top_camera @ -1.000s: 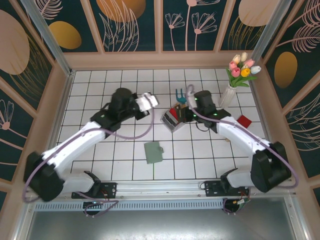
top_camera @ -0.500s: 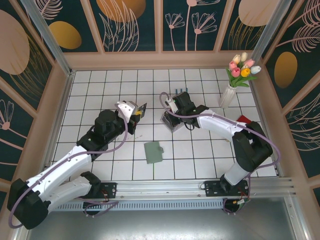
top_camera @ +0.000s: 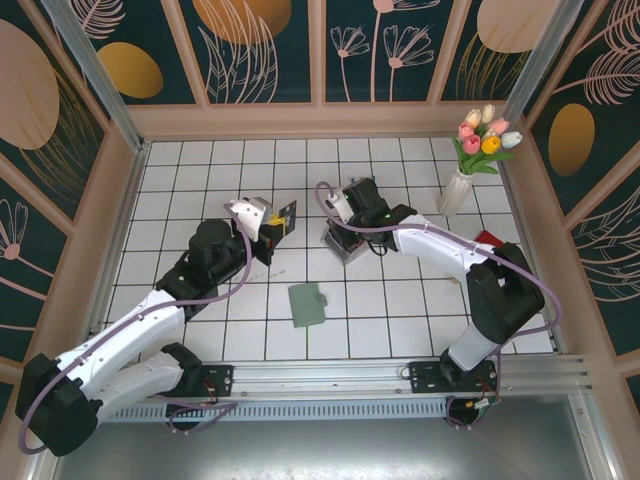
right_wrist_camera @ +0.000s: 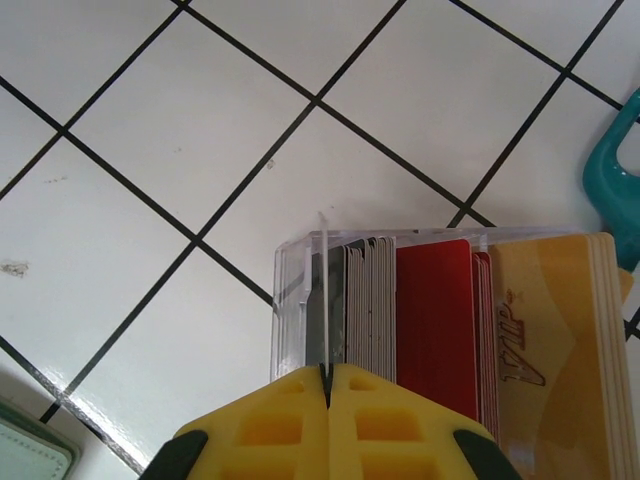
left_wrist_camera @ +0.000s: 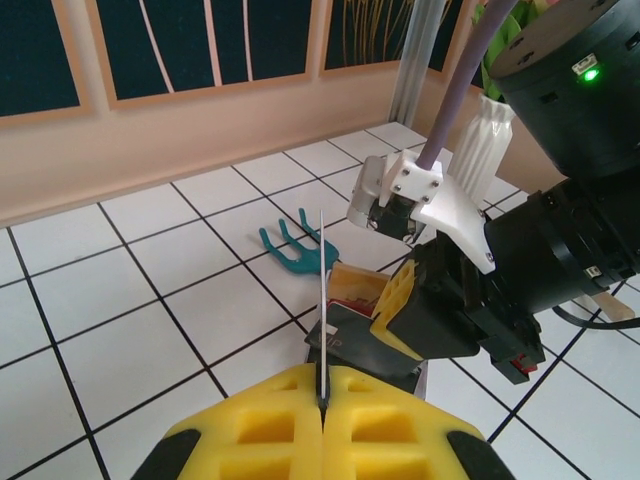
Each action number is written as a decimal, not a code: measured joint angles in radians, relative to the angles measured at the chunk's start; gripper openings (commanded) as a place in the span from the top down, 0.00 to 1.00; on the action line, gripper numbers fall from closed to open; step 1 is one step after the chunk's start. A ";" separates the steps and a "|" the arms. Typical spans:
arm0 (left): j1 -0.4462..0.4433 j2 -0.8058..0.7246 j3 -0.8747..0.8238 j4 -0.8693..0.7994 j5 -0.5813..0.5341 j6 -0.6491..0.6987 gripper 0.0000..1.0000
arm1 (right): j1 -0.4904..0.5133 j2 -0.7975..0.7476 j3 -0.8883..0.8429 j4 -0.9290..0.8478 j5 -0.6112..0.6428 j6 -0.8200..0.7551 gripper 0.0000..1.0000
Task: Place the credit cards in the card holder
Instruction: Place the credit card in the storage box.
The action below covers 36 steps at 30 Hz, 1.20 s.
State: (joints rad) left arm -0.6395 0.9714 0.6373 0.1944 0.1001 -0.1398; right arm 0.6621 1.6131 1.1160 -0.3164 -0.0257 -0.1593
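My left gripper [top_camera: 272,222] [left_wrist_camera: 322,385] is shut on a dark credit card [top_camera: 287,213], seen edge-on as a thin line [left_wrist_camera: 322,300], and holds it above the tiles left of the clear rack [top_camera: 343,243]. My right gripper [top_camera: 345,222] [right_wrist_camera: 327,372] is shut on a dark card [right_wrist_camera: 324,290] at the left end of that rack [right_wrist_camera: 290,300]. Grey cards [right_wrist_camera: 365,300], red ones [right_wrist_camera: 435,320] and yellow-orange ones [right_wrist_camera: 550,330] stand upright in the rack. The sage-green card holder [top_camera: 307,305] lies flat nearer the arm bases, apart from both grippers; its corner [right_wrist_camera: 30,455] shows.
A teal hand rake [left_wrist_camera: 295,250] [right_wrist_camera: 612,180] lies just behind the rack. A white vase of tulips [top_camera: 462,185] stands at the back right, with a red object [top_camera: 490,241] on the tiles near it. Wooden walls ring the tiled floor.
The left arm has drawn back from the rack toward the left with the dark card in its jaws. The right gripper has swung left onto the rack's end.
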 measured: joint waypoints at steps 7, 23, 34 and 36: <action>0.000 0.027 0.000 0.019 0.023 -0.027 1.00 | 0.000 0.000 0.000 -0.007 0.009 -0.019 1.00; 0.000 0.043 -0.005 0.053 0.053 -0.080 1.00 | 0.002 0.074 0.017 -0.054 0.015 -0.017 0.73; 0.097 0.089 -0.109 0.259 0.241 -0.312 1.00 | -0.106 -0.113 -0.039 0.007 -0.138 0.175 0.49; 0.127 0.113 -0.129 0.326 0.318 -0.367 1.00 | -0.179 -0.219 -0.085 0.065 -0.257 0.243 0.43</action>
State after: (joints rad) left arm -0.5129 1.0847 0.5079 0.5205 0.4179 -0.5068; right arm 0.4828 1.3945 1.0309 -0.2516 -0.2825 0.0841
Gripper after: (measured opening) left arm 0.063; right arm 0.524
